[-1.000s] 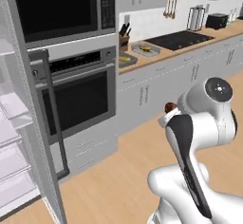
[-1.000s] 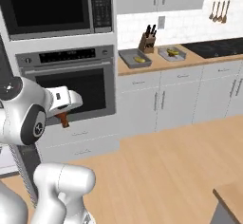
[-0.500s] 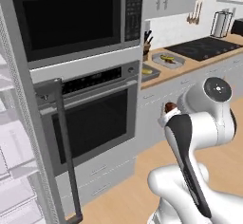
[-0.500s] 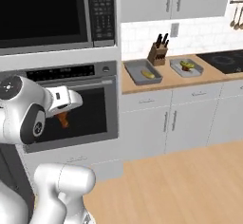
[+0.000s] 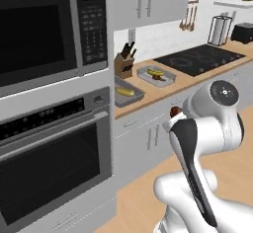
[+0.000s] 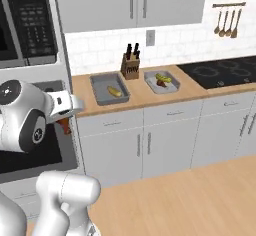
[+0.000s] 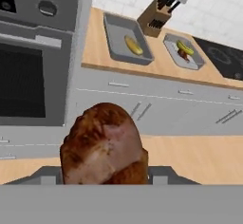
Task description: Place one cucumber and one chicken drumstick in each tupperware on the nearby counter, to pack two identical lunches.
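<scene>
**Desk:** Where does the drumstick (image 7: 103, 144) sit, and is the gripper (image 6: 64, 125) clamped on it?

**Photographer:** In the hand view the browned drumstick sits right at the fingers, so the gripper looks closed on it, though the fingertips themselves are hidden behind the meat. In the right base view the brown piece hangs under the hand, out over the floor and well short of the counter (image 6: 140, 100).

**Desk:** And the two tupperware?

**Photographer:** Both stand on the counter on either side of the knife block (image 6: 130, 68). The near tupperware (image 6: 109, 88), beside the oven (image 5: 54, 163), holds only a yellowish-green cucumber (image 6: 114, 91). The far tupperware (image 6: 162, 81) already shows a green piece and a brown one.

**Desk:** So the carry ends where?

**Photographer:** By that reading, the near tupperware. Best practice would be to bring the hand over its bare floor beside the cucumber, clear the raised rim, lower close, and only then release, so the rounded meat does not roll out.
</scene>
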Controlling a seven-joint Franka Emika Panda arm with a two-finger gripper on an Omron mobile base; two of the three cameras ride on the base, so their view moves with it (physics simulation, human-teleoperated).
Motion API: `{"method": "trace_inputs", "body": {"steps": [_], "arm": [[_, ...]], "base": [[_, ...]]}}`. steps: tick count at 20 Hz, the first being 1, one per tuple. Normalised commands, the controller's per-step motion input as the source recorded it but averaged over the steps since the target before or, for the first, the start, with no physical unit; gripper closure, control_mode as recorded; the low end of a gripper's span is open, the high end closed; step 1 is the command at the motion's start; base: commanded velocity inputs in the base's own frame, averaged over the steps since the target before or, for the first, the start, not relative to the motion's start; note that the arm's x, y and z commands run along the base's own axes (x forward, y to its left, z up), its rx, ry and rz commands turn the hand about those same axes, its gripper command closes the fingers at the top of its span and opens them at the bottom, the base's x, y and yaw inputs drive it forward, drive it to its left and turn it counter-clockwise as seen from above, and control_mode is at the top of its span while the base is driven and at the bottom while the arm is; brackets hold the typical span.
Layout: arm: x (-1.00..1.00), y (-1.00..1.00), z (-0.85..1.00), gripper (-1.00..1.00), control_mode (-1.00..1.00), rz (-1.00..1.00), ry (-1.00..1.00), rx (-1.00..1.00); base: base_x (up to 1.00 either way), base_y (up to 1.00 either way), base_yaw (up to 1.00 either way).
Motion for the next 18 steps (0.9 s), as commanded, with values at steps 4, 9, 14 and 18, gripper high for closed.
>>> {"method": "trace_inputs", "body": {"steps": [4, 9, 14, 18], "arm": [[0.0, 0.0, 0.0, 1.0, 1.0, 0.0, 0.0, 0.0], [0.0, 0.0, 0.0, 1.0, 1.0, 0.0, 0.0, 0.0], [0.0, 0.0, 0.0, 1.0, 1.0, 0.0, 0.0, 0.0], [0.0, 0.0, 0.0, 1.0, 1.0, 0.0, 0.0, 0.0]], "base": [[1.0, -0.94, 0.0], [1.0, -0.62, 0.05], [1.0, -0.13, 0.4], [0.99, 0.18, 0.56]]}}
